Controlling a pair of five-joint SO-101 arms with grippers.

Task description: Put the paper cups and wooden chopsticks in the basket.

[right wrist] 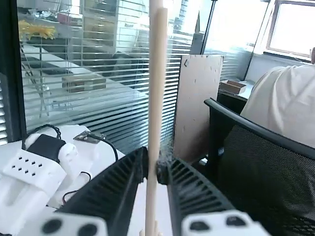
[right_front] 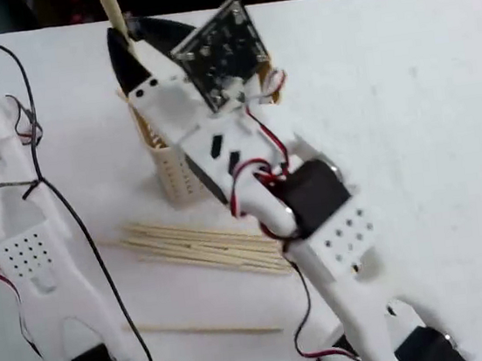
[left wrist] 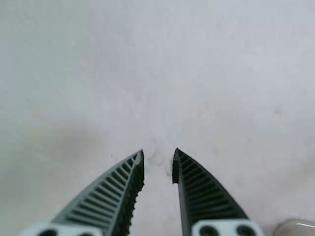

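Right hand (right wrist: 156, 169) is pinching a chopstick (right wrist: 157, 73) upright above the basket (right_front: 174, 175). With a grip that thin it could tilt and miss the rim. The pile (right_front: 205, 242) waits on the surface (right_front: 405, 81). The left hand (left wrist: 157, 164) is slightly spread and empty.

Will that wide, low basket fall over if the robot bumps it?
Probably not. The basket looks wide and fairly low, so a sideways knock probably wouldn't tip it. Its holey walls suggest it is light. The right gripper holds a chopstick close above it, so a bump seems possible.
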